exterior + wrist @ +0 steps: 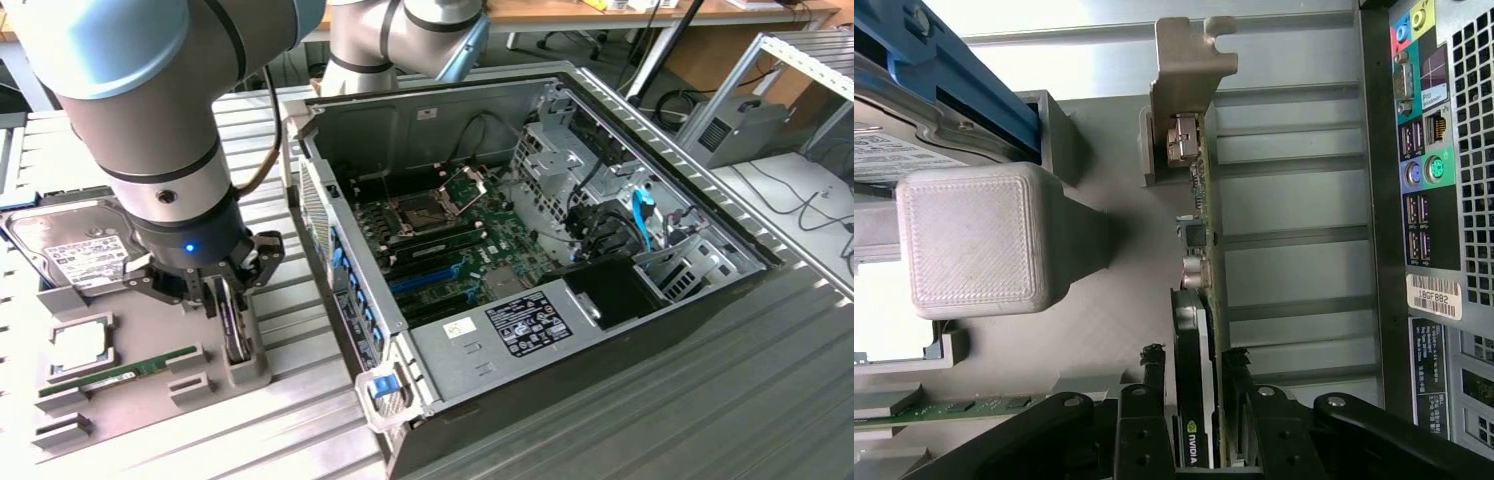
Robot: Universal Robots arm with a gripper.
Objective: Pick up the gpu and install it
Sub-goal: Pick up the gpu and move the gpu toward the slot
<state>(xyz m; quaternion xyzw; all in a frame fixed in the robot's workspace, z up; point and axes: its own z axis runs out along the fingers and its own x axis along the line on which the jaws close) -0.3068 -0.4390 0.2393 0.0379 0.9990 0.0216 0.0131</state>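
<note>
Squarely above its target, the gripper (1196,358) is straddling the gpu (1199,235), which is standing on its long edge in a slot of the grey parts tray (147,318) directly beneath. That upright seating is probably deliberate. It is leaving both flat faces of the card free, so a finger can come down on each side. The silver bracket (1189,60) is jutting out at the card's far end, well ahead of the fingers (1152,400), so they are taking the dark cooler section rather than the thin metal.

The jaws are standing part-open, one finger against each face of the card. They are gripping it, and the card is sitting fully down in its slot, not lifted.

The arm (147,120) is reaching down almost vertically, its wrist pointing straight at the tray so the fingers are running parallel to the card.

A hard drive (80,255) and a green memory stick (120,378) are lying in the tray on the gripper's side away from the computer case (441,125). The case is lying open-side up just beside the gripper, presumably so the board is facing upward for the install.
</note>
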